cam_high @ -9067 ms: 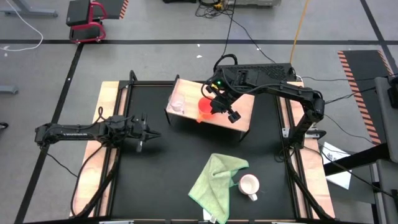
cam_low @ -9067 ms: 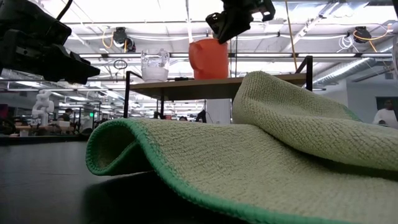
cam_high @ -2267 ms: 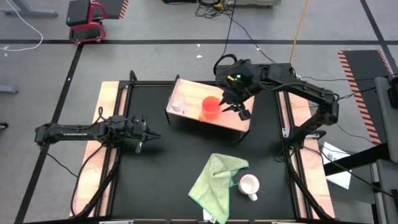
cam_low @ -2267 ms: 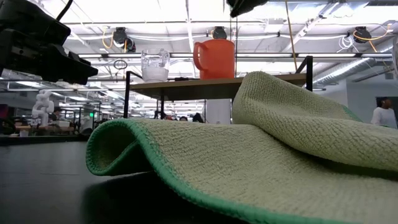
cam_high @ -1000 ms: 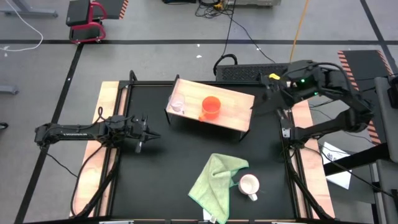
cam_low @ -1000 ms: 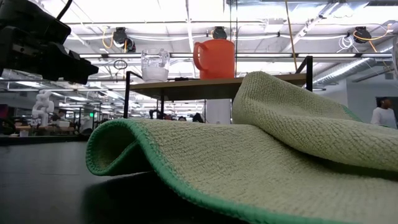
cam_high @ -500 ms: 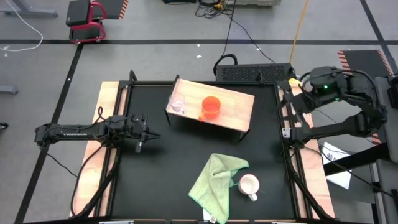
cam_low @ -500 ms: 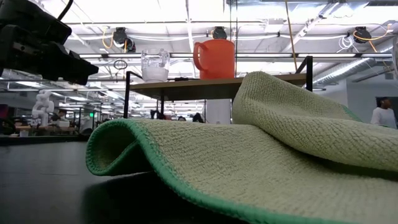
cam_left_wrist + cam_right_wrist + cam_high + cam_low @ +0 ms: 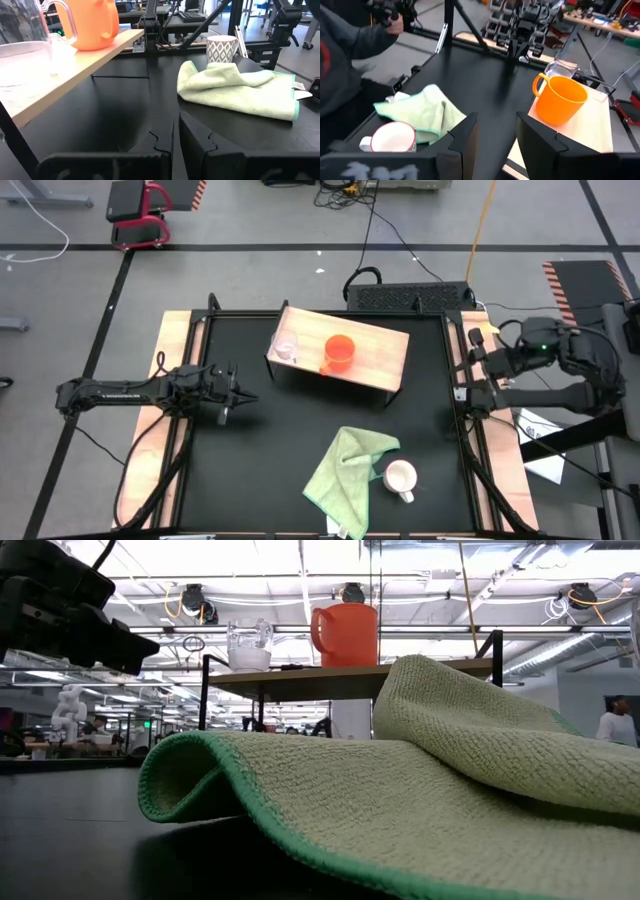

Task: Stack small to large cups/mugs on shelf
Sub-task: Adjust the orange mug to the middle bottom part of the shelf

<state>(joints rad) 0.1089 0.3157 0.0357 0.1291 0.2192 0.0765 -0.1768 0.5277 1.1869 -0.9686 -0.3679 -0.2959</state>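
Now two cups on shelf (image 9: 385, 352), one white mug (image 9: 400, 476) on table; left tool (image 9: 236, 393) narrow, right tool (image 9: 492, 131) wide, empty.

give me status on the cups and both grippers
Left gripper shut, idle. Right gripper open, empty. Glass cup, orange mug on shelf. White mug against green cloth.

- The shelf (image 9: 385, 352) is showing a matt light-wood top.
- The cloth (image 9: 450, 780) is showing a rough green weave.
- The orange mug (image 9: 560, 106) is looking like smooth plastic.
- The glass cup (image 9: 249, 644) is appearing clear.
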